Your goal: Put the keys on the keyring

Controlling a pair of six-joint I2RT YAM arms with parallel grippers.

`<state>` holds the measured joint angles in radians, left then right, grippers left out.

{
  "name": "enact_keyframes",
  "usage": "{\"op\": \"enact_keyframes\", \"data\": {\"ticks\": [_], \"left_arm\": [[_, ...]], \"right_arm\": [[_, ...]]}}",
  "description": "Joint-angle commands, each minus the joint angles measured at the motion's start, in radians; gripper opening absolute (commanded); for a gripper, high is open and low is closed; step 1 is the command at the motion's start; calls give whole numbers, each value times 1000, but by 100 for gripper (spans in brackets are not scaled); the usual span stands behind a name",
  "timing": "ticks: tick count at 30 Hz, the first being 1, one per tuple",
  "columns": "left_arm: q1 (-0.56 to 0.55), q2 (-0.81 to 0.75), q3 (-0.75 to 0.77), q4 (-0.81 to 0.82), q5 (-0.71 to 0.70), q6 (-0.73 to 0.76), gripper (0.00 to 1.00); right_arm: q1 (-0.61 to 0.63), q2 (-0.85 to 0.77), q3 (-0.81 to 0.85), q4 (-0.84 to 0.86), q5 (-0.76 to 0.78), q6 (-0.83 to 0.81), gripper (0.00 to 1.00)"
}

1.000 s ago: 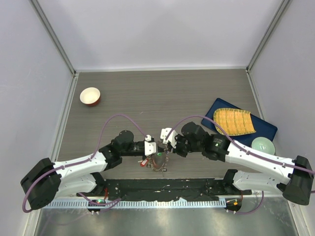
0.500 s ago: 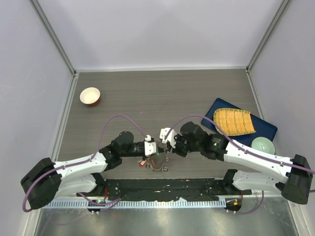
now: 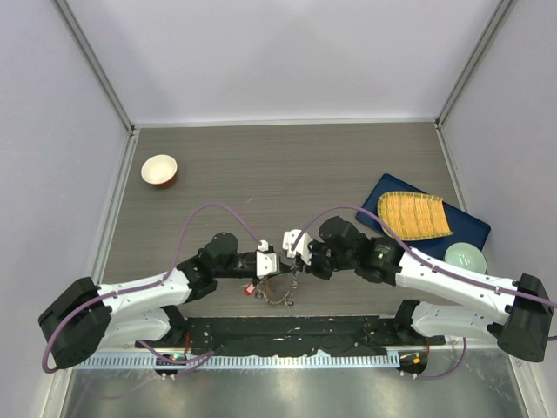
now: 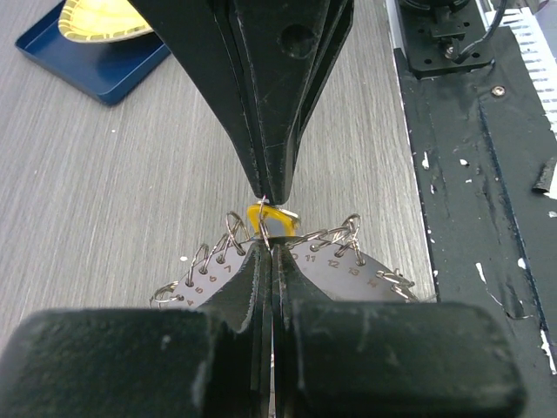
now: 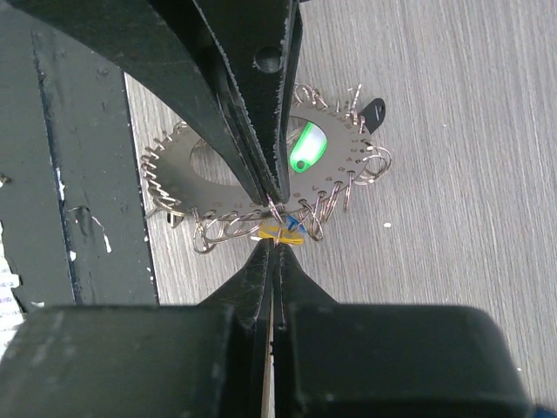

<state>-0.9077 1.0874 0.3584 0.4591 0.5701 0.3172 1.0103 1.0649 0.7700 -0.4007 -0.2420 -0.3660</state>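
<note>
low over the surface, the left gripper and right gripper are clenched, tips meeting at a wire loop on the keyring, beside a yellow-tagged key.

The flat grey metal keyring with a toothed rim hangs from both grippers above the grey wood-grain desk at its near middle, just behind the black mat strip that runs along the near edge. The left arm's fingers reach in from the left and the right arm's fingers from the right. They meet tip to tip above the keyring's rim, over a small silver key with a yellow tag. A small key with a red tag is just left of the keyring. The round red-and-white bowl stands at the far left, further back. The flat dark blue tray sits at the right and carries a yellow ridged mat. A pale green bowl stands at the tray's near right corner.
</note>
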Motion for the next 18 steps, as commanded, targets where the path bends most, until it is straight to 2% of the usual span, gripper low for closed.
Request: {"op": "enact_keyframes", "data": {"ticks": [1,12,18], "left_arm": [[-23,-4,59,122,129,5,0],[-25,-41,88,41,208,13,0],[-30,-58,82,43,153,8,0]], "right_arm": [[5,-13,-1,103,-85,-40,1],[7,-34,21,60,-114,-71,1],[7,-14,40,57,-106,-42,1]]}}
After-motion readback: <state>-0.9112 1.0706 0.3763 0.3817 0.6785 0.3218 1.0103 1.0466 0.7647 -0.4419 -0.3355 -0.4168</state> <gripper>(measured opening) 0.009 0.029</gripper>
